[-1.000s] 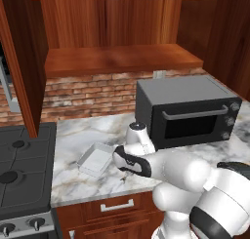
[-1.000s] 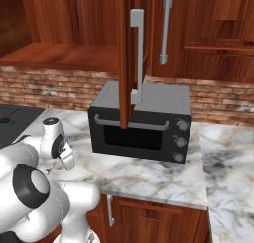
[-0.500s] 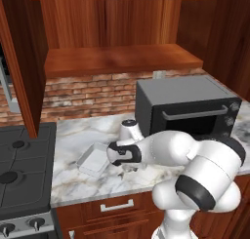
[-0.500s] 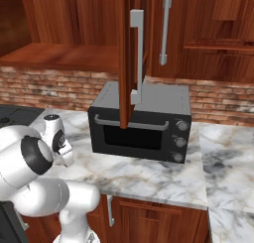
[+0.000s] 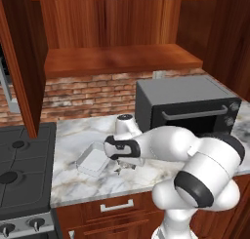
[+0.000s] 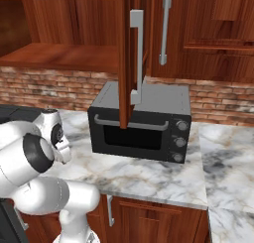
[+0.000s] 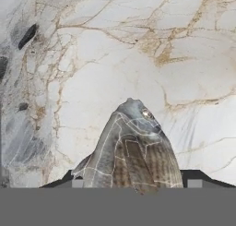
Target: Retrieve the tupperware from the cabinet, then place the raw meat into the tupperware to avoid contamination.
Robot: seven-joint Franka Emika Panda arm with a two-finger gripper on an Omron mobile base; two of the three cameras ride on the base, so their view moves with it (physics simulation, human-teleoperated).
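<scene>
Tupperware, a shallow square pale grey-white plastic container, lies on the marble counter beside the black stove; whether anything is inside cannot be told. Right of it, the fingers hang low over the counter, pinching the grey-brown fish-shaped raw meat. Further right stands a black toaster oven. Above, the reddish-brown wooden cabinet stands open.

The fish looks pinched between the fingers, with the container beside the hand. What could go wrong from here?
The gripper seems to hold the raw meat around its middle, but it may slip or swing when lifted. The tupperware sits tilted close beside the hand; a sideways move could nudge it toward the stove.
</scene>
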